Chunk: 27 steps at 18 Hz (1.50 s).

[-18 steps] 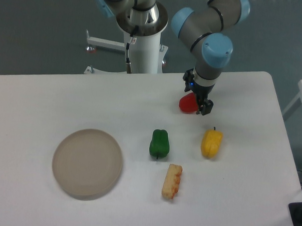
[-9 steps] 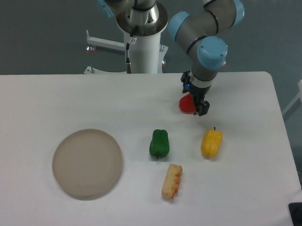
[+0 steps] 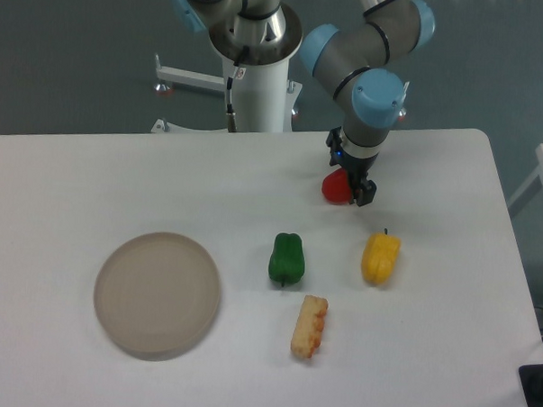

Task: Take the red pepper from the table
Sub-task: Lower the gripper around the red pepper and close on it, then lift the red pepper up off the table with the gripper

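Note:
The red pepper (image 3: 334, 186) lies on the white table (image 3: 92, 178) at the back, right of centre. My gripper (image 3: 352, 185) is coming down to it from above. Both dark fingers are in view. The jaws are still above the pepper and look open. The pepper appears to rest on the table.
A green pepper (image 3: 286, 257) lies in the middle and a yellow pepper (image 3: 380, 257) to its right. A corn-like piece (image 3: 308, 326) lies nearer the front. A round beige-grey plate (image 3: 157, 294) sits at the front left.
My gripper has shifted slightly left above the red pepper and the arm above has leaned left. The pepper has stayed in place.

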Motion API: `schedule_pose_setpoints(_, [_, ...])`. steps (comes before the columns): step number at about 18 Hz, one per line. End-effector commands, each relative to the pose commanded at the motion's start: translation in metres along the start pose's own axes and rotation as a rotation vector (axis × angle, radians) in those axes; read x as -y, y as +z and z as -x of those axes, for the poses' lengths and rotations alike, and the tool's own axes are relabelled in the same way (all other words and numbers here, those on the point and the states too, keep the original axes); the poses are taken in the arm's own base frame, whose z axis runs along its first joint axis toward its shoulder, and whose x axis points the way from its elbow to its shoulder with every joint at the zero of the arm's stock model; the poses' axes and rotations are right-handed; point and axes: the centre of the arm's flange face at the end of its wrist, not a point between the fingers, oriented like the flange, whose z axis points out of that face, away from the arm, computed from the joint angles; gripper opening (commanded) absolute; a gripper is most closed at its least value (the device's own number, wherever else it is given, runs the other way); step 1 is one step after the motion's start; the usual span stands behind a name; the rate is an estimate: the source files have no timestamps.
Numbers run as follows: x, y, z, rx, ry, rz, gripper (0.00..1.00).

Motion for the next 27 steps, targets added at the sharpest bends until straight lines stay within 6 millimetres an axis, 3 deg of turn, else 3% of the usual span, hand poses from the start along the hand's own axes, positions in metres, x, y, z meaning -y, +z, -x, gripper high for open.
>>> schedule_pose_setpoints(2, [-0.001,-0.003,0.002,0.006,-0.006,0.001,0.44])
schedule_pose_setpoints(5, [-0.007,-0.022,0.012,0.038,-0.014,0.011,0.32])
schedule_pose_setpoints(11, [-0.014,-0.064,0.028,0.093,-0.087,0.015,0.31])
schedule_pose_setpoints(14, [-0.016,-0.109,0.059,0.055,-0.137,0.005,0.32])
schedule_pose_setpoints(16, [-0.018,-0.127,0.078,0.026,-0.135,0.003,0.34])
schedule_pose_setpoints(19, [0.007,-0.151,0.092,0.068,-0.141,0.006,0.33])
schedule_pose_setpoints(23, [0.048,-0.162,0.104,0.078,-0.115,0.005,0.32])
schedule_pose_setpoints(27, [0.057,-0.161,0.109,0.085,-0.106,-0.038,0.32])
